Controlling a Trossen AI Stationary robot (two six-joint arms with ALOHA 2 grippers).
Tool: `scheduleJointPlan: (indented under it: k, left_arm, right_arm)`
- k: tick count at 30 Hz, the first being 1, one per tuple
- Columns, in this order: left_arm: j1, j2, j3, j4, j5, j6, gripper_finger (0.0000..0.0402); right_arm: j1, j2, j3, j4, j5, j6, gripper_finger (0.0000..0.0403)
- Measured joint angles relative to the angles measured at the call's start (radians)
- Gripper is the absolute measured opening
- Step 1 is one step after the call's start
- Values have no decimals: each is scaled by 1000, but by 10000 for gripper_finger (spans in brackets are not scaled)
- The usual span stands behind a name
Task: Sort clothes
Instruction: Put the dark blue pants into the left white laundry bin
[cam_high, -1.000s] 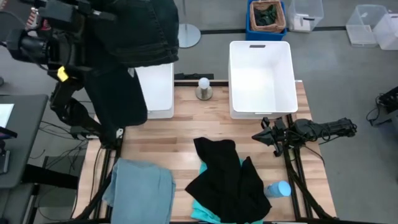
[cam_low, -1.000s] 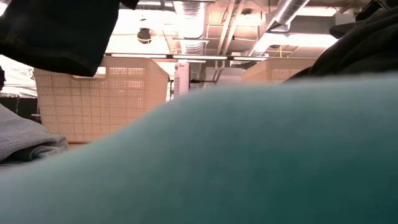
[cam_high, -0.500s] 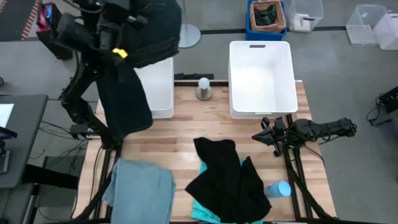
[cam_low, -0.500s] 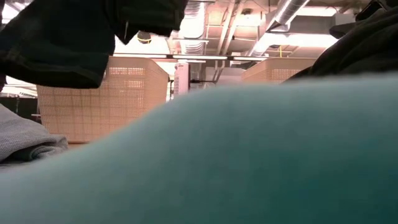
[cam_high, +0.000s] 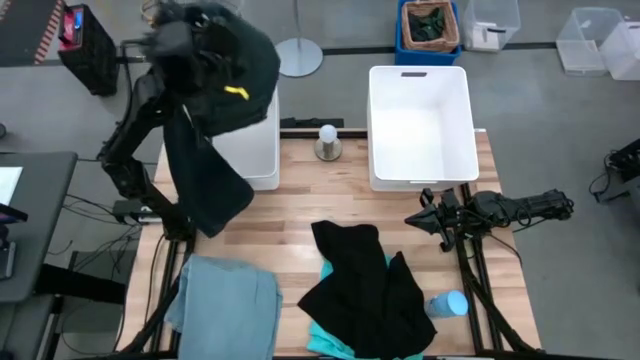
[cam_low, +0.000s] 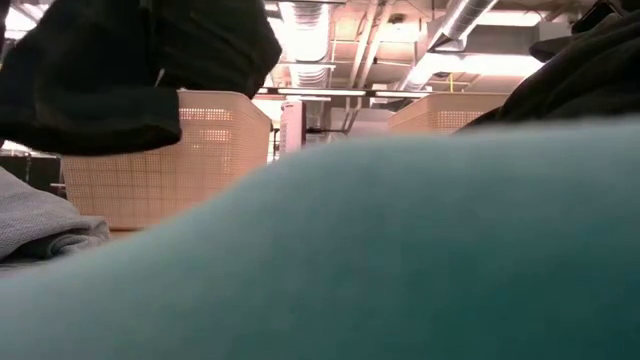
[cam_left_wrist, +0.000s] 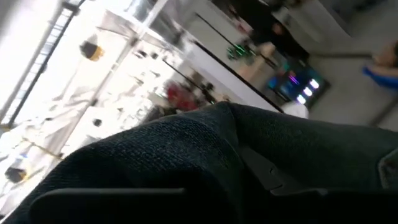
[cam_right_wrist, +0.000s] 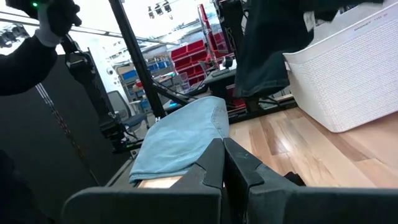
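Now I count four garments. One dark teal-green garment (cam_high: 205, 150) hangs in the air, pinched by the left gripper (cam_high: 185, 45) high above the left white basket (cam_high: 255, 150). Three lie on the wooden table (cam_high: 290, 200): one grey-blue garment (cam_high: 228, 302) at the near left, one black garment (cam_high: 365, 290) in the middle, and under it one turquoise garment (cam_high: 325, 335). Two white baskets stand at the far edge; the right basket (cam_high: 420, 120) holds nothing. The right gripper (cam_high: 418, 217) rests low beside it, fingers pressed together.

Overhead camera looks straight down on the pale wooden plank worktop (cam_high: 300, 190); low camera sits level, pressed against turquoise fabric (cam_low: 400, 260).
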Motion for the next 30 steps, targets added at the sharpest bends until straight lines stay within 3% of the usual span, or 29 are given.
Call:
scheduleJointPlan:
  k: [9,14,20,30]
  left_arm:
    - [77,5,-3,-553,-31,-526,44]
    - [84,6,-66,-795,2,-804,44]
    - [87,4,-214,-895,93,-983,44]
    - [119,5,-519,-909,229,-1162,45]
  right_arm:
    - [0,0,0,0,0,1,24]
    - [0,0,0,0,0,1,24]
    - [0,0,0,1,0,1,24]
    - [1,0,0,1,0,18,24]
